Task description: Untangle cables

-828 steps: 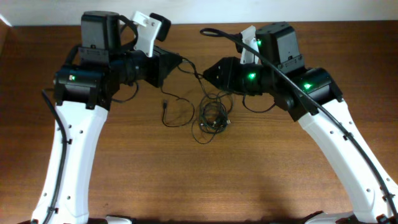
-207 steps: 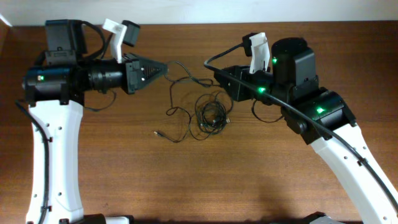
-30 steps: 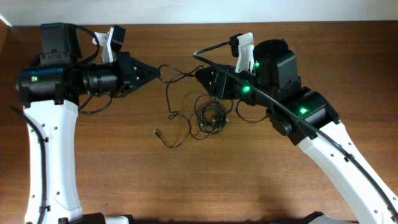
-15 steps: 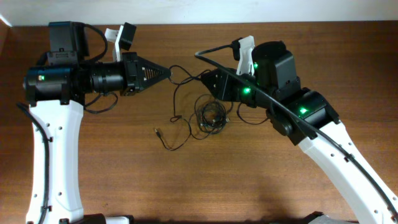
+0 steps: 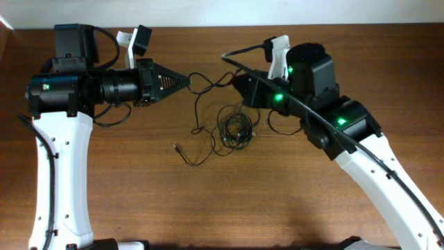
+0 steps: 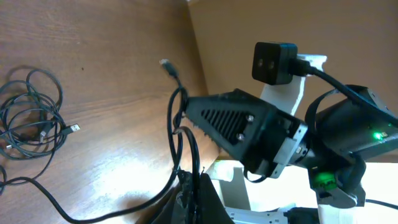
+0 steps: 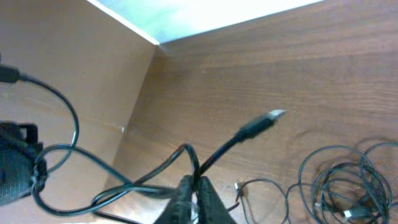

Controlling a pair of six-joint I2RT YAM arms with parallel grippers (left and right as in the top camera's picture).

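grippers [image 5: 186,81] [image 5: 236,80] closed tight on cables [image 5: 237,130]

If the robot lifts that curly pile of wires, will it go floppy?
Probably floppy: the coiled bundle is thin cord in loose loops, so it would likely sag. It looks light. Overlapping loops may snag together.

Coiled cable bundle [image 5: 237,130] lies on the table [image 5: 222,208], in front of a strand [image 5: 210,85] spanning left gripper [image 5: 189,81] and right gripper [image 5: 234,78]
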